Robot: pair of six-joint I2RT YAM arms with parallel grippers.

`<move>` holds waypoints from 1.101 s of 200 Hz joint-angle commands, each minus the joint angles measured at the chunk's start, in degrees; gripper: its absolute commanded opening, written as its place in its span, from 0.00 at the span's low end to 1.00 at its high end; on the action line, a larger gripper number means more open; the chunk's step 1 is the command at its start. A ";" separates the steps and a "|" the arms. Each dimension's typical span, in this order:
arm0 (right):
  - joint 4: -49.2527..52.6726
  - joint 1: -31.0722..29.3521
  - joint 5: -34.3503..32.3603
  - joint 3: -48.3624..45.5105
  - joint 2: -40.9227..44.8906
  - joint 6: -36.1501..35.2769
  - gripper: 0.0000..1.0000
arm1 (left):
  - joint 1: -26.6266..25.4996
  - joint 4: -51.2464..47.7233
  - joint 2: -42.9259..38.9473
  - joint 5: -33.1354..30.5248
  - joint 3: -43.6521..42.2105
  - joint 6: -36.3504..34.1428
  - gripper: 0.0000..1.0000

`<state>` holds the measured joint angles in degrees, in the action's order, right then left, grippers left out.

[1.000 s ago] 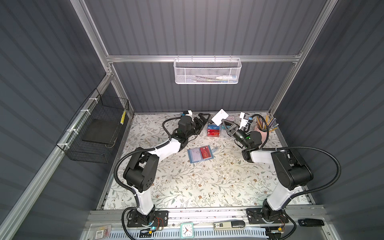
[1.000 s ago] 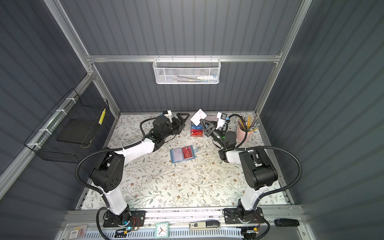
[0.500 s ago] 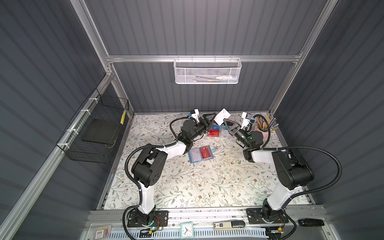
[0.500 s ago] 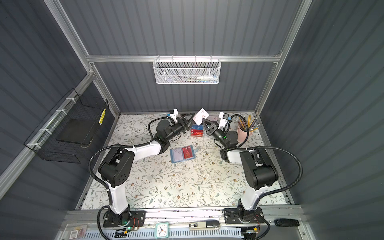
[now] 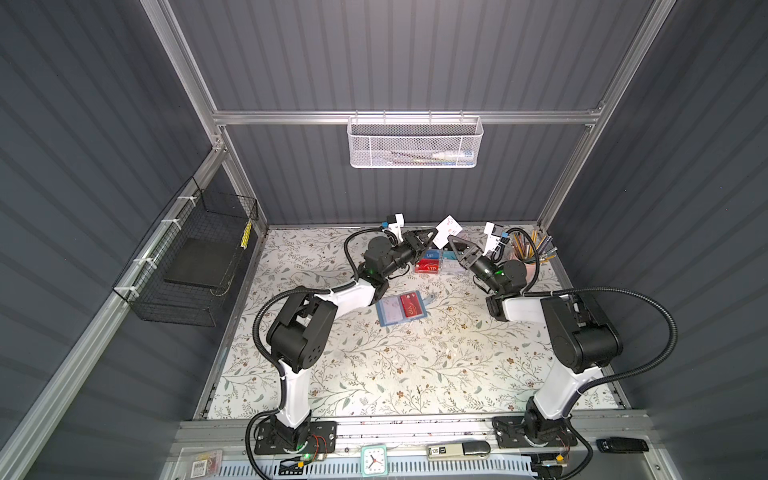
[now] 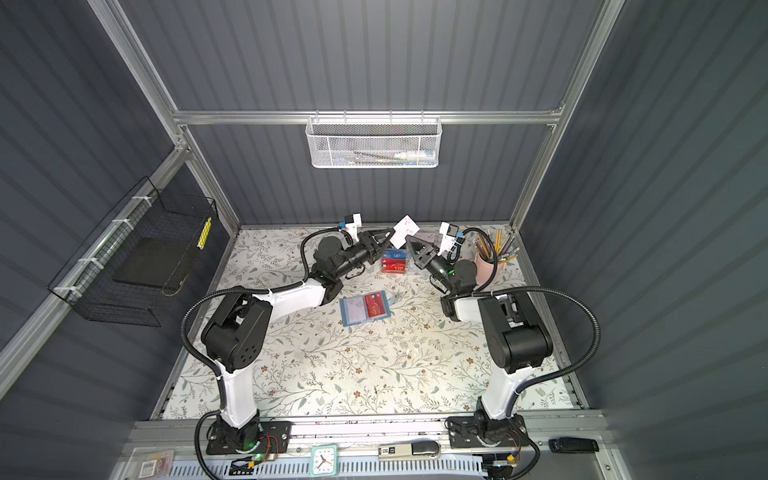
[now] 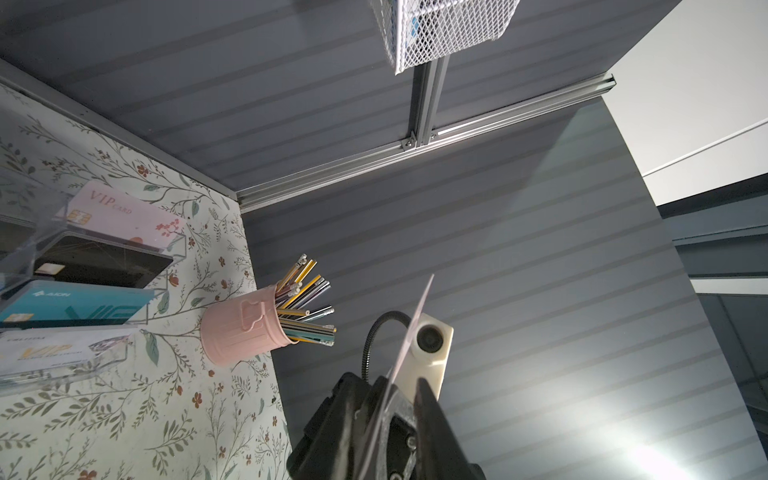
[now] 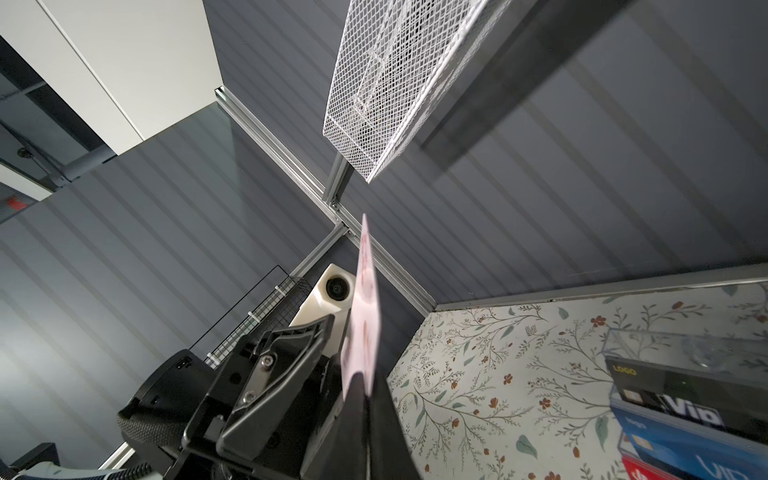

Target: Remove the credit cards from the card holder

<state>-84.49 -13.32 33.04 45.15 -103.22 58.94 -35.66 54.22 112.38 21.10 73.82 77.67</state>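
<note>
A thin, glossy pale-pink card (image 5: 446, 230) stood tilted above the floral tabletop (image 5: 374, 374) toward 12 o'clock, clamped in the right end effector (image 8: 361, 386). The left end effector (image 7: 395, 395) bracketed it, jaws narrowly apart; whether they gripped it I could not tell. The slate-blue holder (image 5: 401, 309) lay open at centre, a red card (image 5: 411, 306) in its clear sleeve.

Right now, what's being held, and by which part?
A pale pink card. The right gripper is shut on its bottom edge. The left gripper has its jaws either side of the card too; whether they grip it cannot be told.
</note>
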 commanded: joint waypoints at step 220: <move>26.94 5.50 -1.84 -8.37 21.28 -11.36 0.88 | -0.37 -39.64 -4.53 6.15 14.95 -55.56 0.00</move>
<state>-69.23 -8.54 33.58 38.30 -89.19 54.92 -35.97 25.26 109.10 28.69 86.19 40.12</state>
